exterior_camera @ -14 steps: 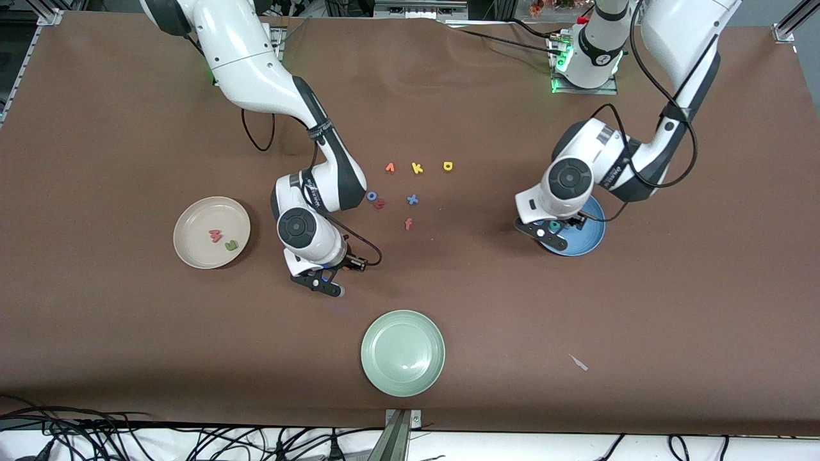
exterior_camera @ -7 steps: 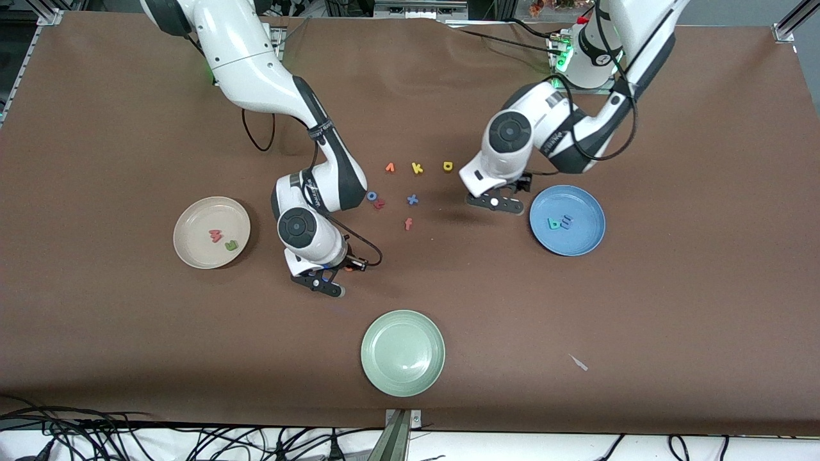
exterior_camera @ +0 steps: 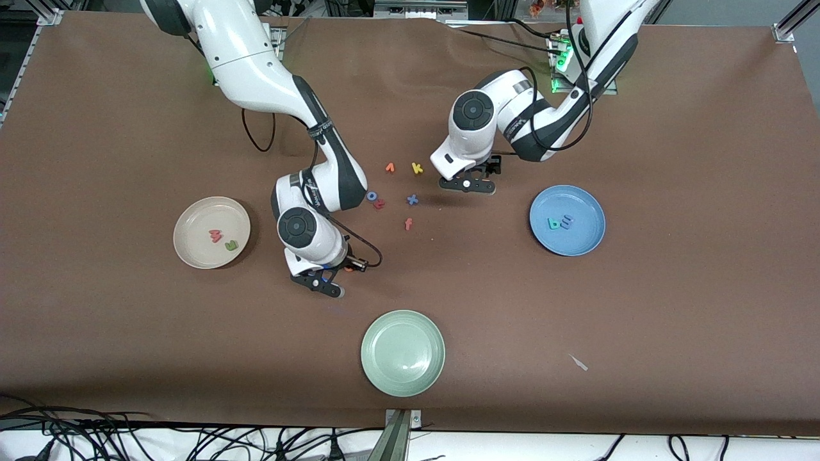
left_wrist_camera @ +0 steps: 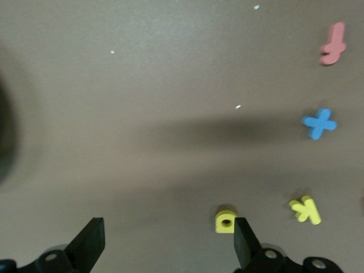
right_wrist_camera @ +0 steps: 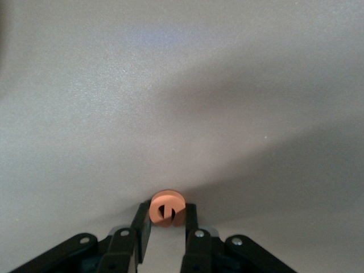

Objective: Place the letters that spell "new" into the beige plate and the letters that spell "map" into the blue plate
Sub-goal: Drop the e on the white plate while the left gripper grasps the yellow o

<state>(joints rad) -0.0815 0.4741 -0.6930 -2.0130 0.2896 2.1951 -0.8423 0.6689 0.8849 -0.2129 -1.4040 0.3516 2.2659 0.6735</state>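
My right gripper [exterior_camera: 325, 282] is down at the table between the beige plate [exterior_camera: 195, 221] and the pale green plate, shut on the orange e [right_wrist_camera: 166, 206], which sits upright between its fingertips. In the beige plate lie the pinkish-red w [exterior_camera: 215, 235] and the green n [exterior_camera: 231, 244]. The blue plate [exterior_camera: 576, 242] holds the teal a [exterior_camera: 552, 223] and the light-blue m [exterior_camera: 565, 221]. My left gripper [exterior_camera: 467, 186] hangs open over the yellow p [left_wrist_camera: 226, 220], which lies just inside one finger [left_wrist_camera: 244, 242]. The arm hides the p in the front view.
Loose letters lie mid-table: a yellow k [exterior_camera: 417, 168], an orange letter [exterior_camera: 389, 168], a blue o [exterior_camera: 371, 195], a red z [exterior_camera: 379, 204], a blue x [exterior_camera: 412, 200] and a pink f [exterior_camera: 408, 223]. The pale green plate [exterior_camera: 402, 352] sits near the front edge.
My left arm has swung from over the blue plate to over the yellow p, still open. My right gripper has shut on the orange e without moving away.
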